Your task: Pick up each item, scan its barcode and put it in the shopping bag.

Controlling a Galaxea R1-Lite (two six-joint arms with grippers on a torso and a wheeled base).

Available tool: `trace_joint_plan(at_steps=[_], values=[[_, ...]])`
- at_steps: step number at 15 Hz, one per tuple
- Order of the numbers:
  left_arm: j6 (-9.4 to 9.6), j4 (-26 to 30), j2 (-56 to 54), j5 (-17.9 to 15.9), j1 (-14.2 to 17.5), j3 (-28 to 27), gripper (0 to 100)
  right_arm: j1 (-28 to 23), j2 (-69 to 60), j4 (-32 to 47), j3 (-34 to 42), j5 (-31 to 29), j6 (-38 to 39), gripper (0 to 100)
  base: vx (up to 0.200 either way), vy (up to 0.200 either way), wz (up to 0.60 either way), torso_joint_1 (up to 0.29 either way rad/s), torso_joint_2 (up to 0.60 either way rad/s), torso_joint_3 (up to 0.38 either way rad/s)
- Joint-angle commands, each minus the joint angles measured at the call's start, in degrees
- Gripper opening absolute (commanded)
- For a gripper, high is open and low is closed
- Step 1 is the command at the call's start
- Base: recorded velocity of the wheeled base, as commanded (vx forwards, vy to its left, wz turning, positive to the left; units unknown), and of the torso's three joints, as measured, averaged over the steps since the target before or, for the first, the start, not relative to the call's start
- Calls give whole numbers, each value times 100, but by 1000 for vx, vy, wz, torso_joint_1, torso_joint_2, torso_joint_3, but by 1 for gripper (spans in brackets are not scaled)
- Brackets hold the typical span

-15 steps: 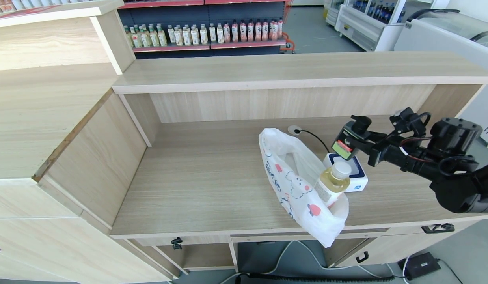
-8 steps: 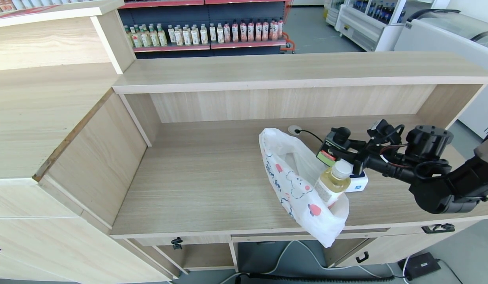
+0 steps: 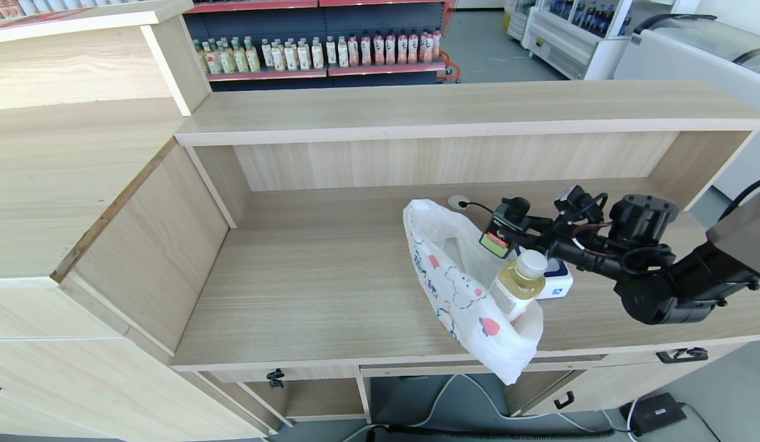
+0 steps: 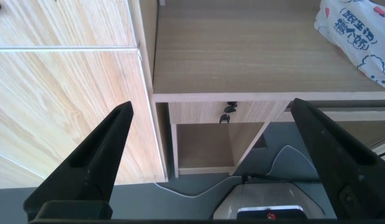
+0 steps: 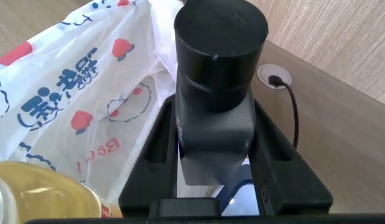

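A white printed bag (image 3: 466, 288) was stood open on the wooden surface (image 3: 331, 276), with its lower end hung over the front edge. A bottle (image 3: 519, 283) of pale yellow liquid with a white cap was leaned inside the bag's mouth, its upper half exposed. The right jaws were clenched on a dark item (image 3: 501, 232) with a black cap and a green-and-red label. It was held at the bag's right rim, close by the bottle cap. A white and blue scanner (image 3: 557, 277) was set on the surface behind the bottle, partly hidden. The left jaws were spread wide with nothing between them, raised before the surface's front edge.
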Motion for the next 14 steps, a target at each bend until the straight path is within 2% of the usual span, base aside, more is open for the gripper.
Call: trace_joint_plan(at_steps=[1,5,14], values=[[-2,8,-2,0,0,-5,100,108,167,14,-250,5,80,0,0,0,0,0,0,0],[-2,-1,-2,0,0,-5,100,258,360,-4,-452,14,396,0,0,0,0,0,0,0],[-2,-1,-2,-8,0,4,100,266,738,22,-646,216,502,0,0,0,0,0,0,0]])
